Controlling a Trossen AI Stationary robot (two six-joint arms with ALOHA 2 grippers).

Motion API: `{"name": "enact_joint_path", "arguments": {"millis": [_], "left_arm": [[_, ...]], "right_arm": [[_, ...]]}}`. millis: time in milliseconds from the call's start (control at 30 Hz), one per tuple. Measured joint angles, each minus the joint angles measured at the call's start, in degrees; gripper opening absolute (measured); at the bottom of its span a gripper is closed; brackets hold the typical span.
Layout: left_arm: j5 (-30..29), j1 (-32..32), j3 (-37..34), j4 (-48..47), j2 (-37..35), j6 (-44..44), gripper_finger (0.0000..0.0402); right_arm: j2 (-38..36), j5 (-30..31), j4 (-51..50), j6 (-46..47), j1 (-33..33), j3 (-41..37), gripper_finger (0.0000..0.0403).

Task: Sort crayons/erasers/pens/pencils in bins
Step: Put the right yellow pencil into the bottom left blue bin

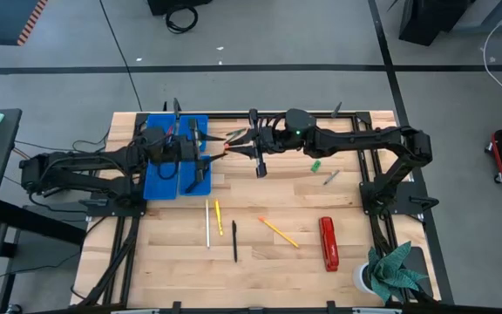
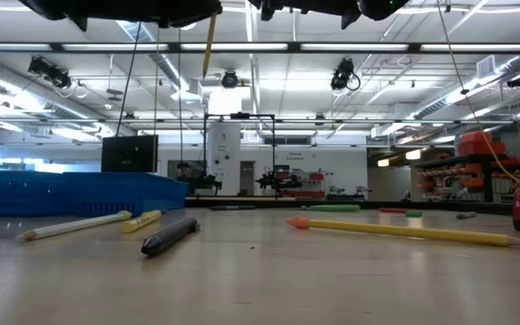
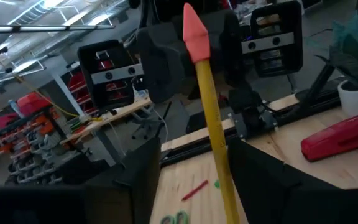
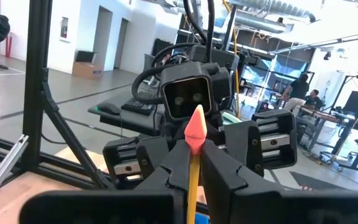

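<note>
Near edge: white pencil (image 1: pixel 206 224), yellow pencil (image 1: pixel 218 216), black pen (image 1: pixel 234 240) lie lengthwise near-far; orange pencil (image 1: pixel 278 231) diagonal. Far: right gripper (image 1: pixel 238 139) pinches red-tipped pencil (image 3: pixel 207 93), tip up; left gripper (image 1: pixel 200 148) partly open by blue bins (image 1: pixel 159 170).

Overhead camera looking straight down on the whole table (image 1: pixel 260 262), low camera at tabletop level facing the room, close to pencils also seen lower centre from above, each wrist camera close up, facing the other arm, sharing one orange-tipped pencil (image 3: pixel 209 106).
</note>
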Motion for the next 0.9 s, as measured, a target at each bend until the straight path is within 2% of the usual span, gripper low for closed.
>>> {"name": "enact_joint_path", "arguments": {"millis": [633, 900], "left_arm": [[-0.46, -0.02, 0.0, 0.65, 0.0, -4.59, 0.0105], [-0.42, -0.07, 0.0, 0.32, 0.0, -8.85, 0.0029]], "right_arm": [[-0.02, 0.02, -0.05, -1.88, -0.02, 0.0, 0.0035], [-0.02, 0.02, -0.04, -3.13, -0.02, 0.0, 0.0035]]}}
